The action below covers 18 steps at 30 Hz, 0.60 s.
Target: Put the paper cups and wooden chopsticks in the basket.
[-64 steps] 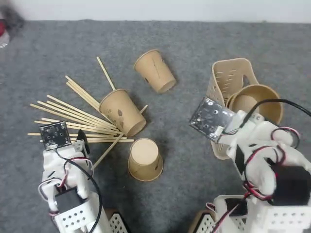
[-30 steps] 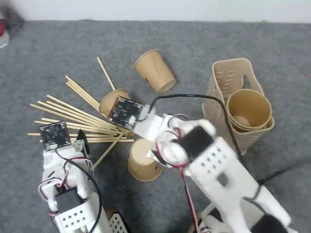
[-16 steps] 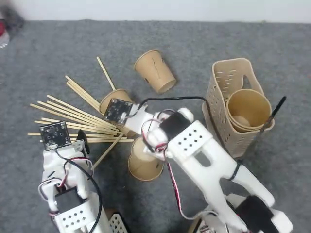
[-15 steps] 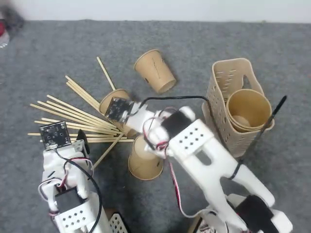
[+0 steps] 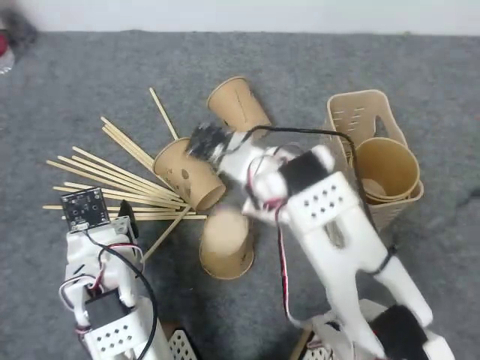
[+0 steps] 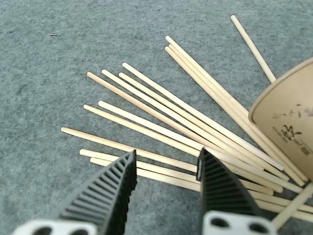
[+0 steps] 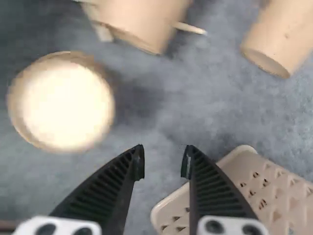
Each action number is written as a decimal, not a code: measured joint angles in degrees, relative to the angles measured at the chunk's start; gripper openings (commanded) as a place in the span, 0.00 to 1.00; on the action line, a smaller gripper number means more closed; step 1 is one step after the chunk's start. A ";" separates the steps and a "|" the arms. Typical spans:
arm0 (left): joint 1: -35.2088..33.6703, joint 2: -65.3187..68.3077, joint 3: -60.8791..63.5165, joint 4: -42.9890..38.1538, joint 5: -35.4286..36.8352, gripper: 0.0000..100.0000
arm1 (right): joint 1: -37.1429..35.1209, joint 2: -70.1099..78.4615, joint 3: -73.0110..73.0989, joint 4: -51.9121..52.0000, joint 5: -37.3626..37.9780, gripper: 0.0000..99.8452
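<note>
**Clerk:** Entry one, the carrier and the container?

**Checker:** Grey felt-topped table [image 5: 337,60]. Beige perforated plastic basket [image 5: 352,124], upright near the right edge. At least two brown paper cups [image 5: 386,169], nested, sit mouth-up inside it, at the end nearer the arms. I count those as stowed.

**Clerk:** Cups outstanding?

**Checker:** Three, same make.
- Far cup [image 5: 238,109]: on its side, toward the far edge.
- Mid-table cup [image 5: 189,174]: on its side, lying across the chopstick ends.
- Standing cup [image 5: 225,244]: on end, nearer the arms' edge.

**Clerk:** Chopsticks?

**Checker:** A fan of pale wooden chopsticks [image 5: 112,172], loose and flat toward the left edge, converging under the mid-table cup. None are in the basket. That cup probably has to come off before the pinned sticks lift cleanly.

**Clerk:** Left gripper?

**Checker:** Left gripper [image 6: 166,161]: jaws parted, nothing held, low over the fan's outer sticks. The spread looks set to straddle a stick and pinch it.

**Clerk:** Right gripper?

**Checker:** Right gripper [image 7: 162,164]: jaws a narrow gap apart, nothing between them, above bare table among the three loose cups. The arm is stretched across mid-table, presumably to take a cup by its rim. It is not yet lined up on any cup.
</note>
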 measured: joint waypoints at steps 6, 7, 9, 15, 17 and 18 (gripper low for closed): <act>0.00 0.00 0.00 0.00 0.00 0.20 | -15.82 -5.19 -1.14 11.25 0.09 0.13; 0.00 0.00 0.00 0.00 0.00 0.20 | -17.58 -5.27 -1.05 11.78 0.09 0.13; 0.00 0.00 0.00 0.00 0.00 0.20 | -19.43 -5.36 -0.09 12.31 0.09 0.11; 0.00 0.00 0.00 0.00 0.00 0.20 | -19.69 -5.36 3.52 10.11 1.05 0.02; 0.00 0.00 0.00 0.00 0.00 0.20 | -19.60 -5.36 5.71 7.30 3.43 0.01; 0.00 0.00 0.00 0.00 0.00 0.20 | -19.16 -5.36 6.77 5.63 4.48 0.01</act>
